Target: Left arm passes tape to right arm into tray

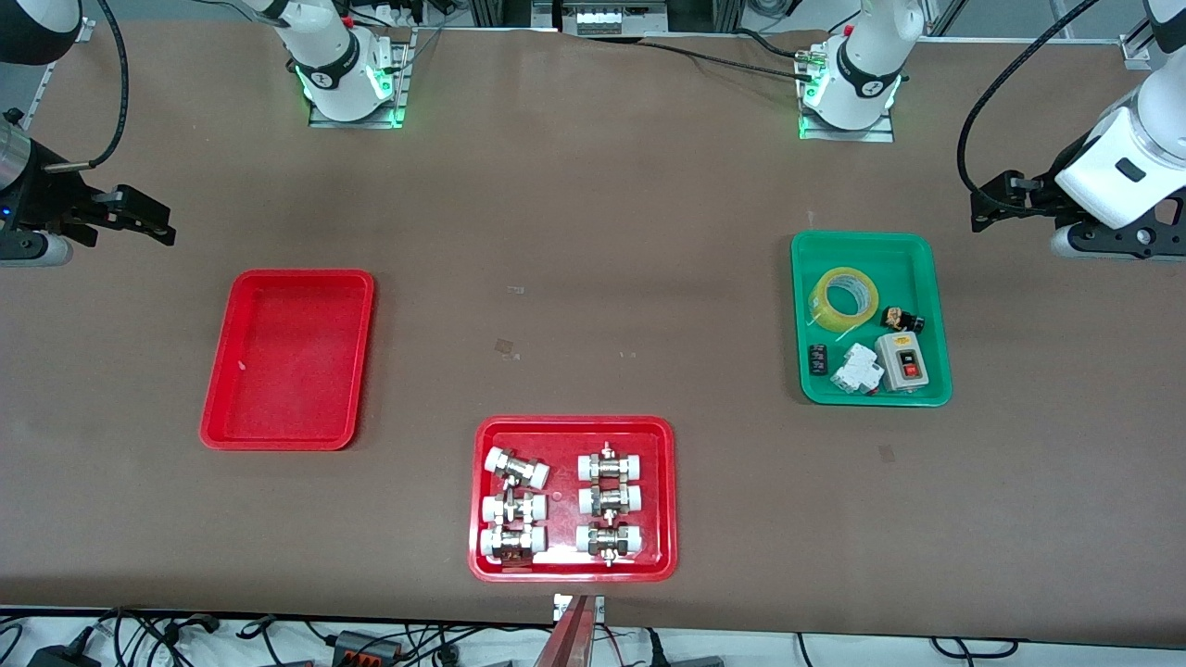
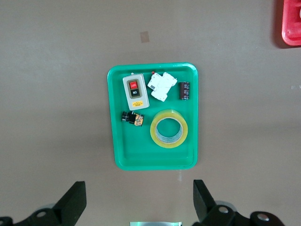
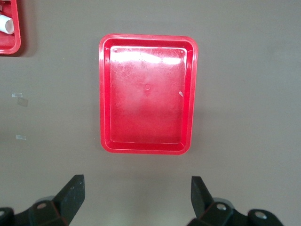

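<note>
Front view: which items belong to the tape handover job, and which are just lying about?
Job:
tape, in the green tray
empty red tray
left gripper, open
right gripper, open

Lying about:
switch box
white breaker
red tray of fittings

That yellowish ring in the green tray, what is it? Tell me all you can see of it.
It looks like a roll of tape: a glossy, translucent yellowish ring with a wide round hole, through which the green tray floor shows. It lies flat in the tray, in the part farther from the front camera, apart from the small black and orange part beside it. Neither gripper touches it; the left gripper hangs open above the table near the tray.
</note>
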`<control>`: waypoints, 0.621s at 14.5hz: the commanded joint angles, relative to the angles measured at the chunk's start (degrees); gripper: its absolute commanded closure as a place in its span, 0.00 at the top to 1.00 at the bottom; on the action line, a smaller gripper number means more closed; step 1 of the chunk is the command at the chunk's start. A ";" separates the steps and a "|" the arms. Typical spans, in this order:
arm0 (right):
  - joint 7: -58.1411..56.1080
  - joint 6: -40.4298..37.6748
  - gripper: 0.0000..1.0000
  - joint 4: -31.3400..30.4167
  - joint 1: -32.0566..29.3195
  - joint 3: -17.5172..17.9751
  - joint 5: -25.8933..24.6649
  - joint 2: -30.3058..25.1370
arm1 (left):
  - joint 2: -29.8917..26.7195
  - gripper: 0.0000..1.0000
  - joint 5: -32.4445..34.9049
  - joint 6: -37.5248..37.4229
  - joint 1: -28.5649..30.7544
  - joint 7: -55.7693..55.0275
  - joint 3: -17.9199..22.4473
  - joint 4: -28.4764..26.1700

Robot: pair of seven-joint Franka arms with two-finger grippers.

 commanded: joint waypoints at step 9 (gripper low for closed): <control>-0.30 -0.36 1.00 0.54 -0.40 0.47 0.09 -1.34 | 2.30 1.00 -0.16 -0.54 0.46 0.11 -0.17 1.00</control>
